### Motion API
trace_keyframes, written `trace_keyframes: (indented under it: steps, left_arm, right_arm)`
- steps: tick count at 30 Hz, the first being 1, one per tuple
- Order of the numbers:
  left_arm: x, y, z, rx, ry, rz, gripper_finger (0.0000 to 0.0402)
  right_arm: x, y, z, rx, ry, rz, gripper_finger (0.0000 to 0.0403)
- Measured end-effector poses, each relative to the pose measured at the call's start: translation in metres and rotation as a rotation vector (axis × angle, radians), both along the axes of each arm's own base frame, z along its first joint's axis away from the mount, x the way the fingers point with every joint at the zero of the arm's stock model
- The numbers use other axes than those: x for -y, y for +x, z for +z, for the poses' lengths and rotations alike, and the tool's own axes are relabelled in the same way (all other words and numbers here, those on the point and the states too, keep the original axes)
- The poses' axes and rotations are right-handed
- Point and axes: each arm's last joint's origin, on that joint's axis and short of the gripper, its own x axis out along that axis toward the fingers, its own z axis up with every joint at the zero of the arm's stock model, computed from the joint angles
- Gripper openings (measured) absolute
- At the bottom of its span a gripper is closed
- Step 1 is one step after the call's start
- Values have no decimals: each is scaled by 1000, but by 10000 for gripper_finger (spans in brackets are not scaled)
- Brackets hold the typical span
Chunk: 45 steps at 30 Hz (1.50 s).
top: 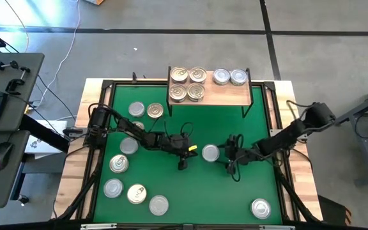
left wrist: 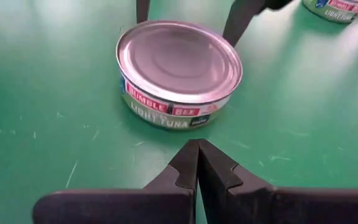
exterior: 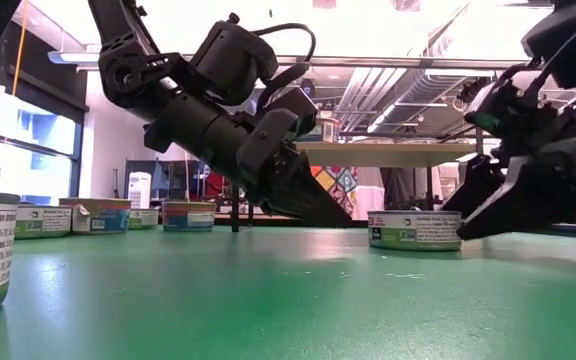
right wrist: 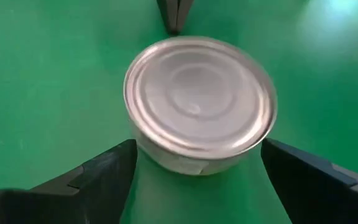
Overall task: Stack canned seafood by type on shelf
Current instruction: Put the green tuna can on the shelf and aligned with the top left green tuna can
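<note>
Now, at the middle of the green mat (top: 235, 191):
Silver-lid tin: one tin (top: 210, 153) stands flat on the mat between the two claws, near the mat's centre; its label reads light tuna in the left wrist view (left wrist: 178, 68).
Right claw: the right gripper (top: 229, 155) sits low at the tin's right side, its fingers (right wrist: 98, 177) spread wide on either side of the tin (right wrist: 199, 99) and not pressing on it; released, nothing held.
Left claw: the left gripper (top: 188, 152) rests just beside the tin's left side, its fingers (left wrist: 185, 171) clenched together on nothing, tips pointing at the tin.
Shelf: the wood shelf (top: 225, 94) stands at the mat's far edge; four gold-lid tins (top: 188, 84) sit on its left half, two silver-lid tins (top: 229, 77) on its right half.
Loose tins, left side of mat: two (top: 145, 110) near the far left corner, two (top: 128, 145) by the left arm, four more (top: 135, 192) toward the near left corner.
Loose tin, near right corner: one silver-lid tin (top: 260, 207).
</note>
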Motion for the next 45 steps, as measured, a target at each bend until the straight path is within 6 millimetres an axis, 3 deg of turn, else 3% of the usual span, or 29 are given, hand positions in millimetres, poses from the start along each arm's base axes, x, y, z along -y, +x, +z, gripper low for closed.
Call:
trace_keyframes:
  steps: [9,18,28,36,45]
  left_arm:
    - [0,0,0,0,-23,14,0]
    - [1,-3,-1,-25,-48,15,0]
    - [2,-3,-2,-26,-40,12,0]
    - [3,-3,-3,-65,-22,18,0]
    - [16,-14,0,-192,30,43,0]
  right_arm:
    - [0,21,-11,-17,49,2,372]
    - [-1,45,-17,30,35,5,374]
    - [-1,46,-16,90,68,-16,373]
    - [-6,42,-16,87,87,-84,321]
    - [-16,38,-6,82,101,-96,303]
